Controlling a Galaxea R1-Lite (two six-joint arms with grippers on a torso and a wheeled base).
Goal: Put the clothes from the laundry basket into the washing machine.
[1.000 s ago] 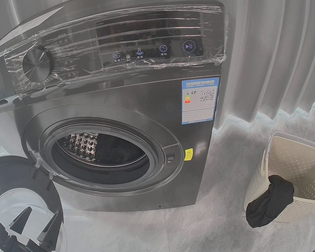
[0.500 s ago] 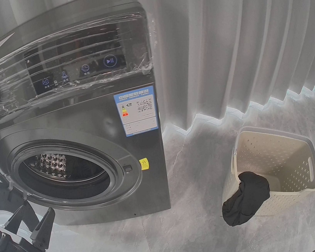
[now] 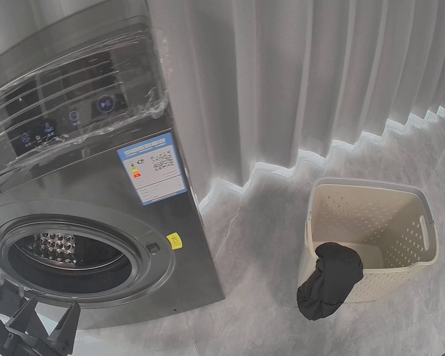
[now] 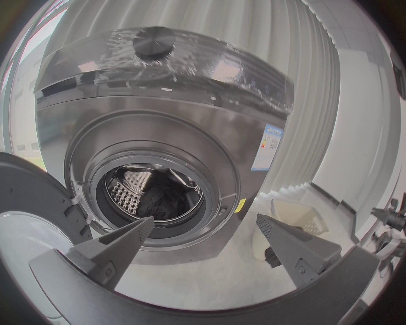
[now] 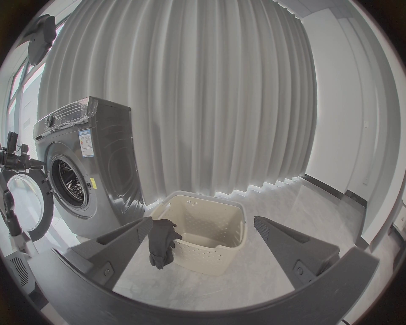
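Next to fetch, by the look of it: a black garment [image 3: 329, 281] slung over the rim of the laundry basket [image 3: 369, 182], at the corner nearest the washing machine [image 3: 84, 174]; hangs down the outer wall toward the floor, long axis near upright, most of its bulk outside.

Lies ahead of the right gripper [image 5: 203, 221] and somewhat to the robot's left, well apart from it; fingers there spread wide, holding nothing; plainly nearer than the left gripper [image 3: 51, 307], likewise spread and bare, low beside the open door [image 4: 34, 199] before the drum mouth, far across from the basket.

Probably calls for the right arm: forward and down onto the hump at the rim, closing across the hang rather than along it; some risk of pinching the basket wall too and dragging it along.

Inside the drum, a dark heap of cloth [image 4: 163, 202].
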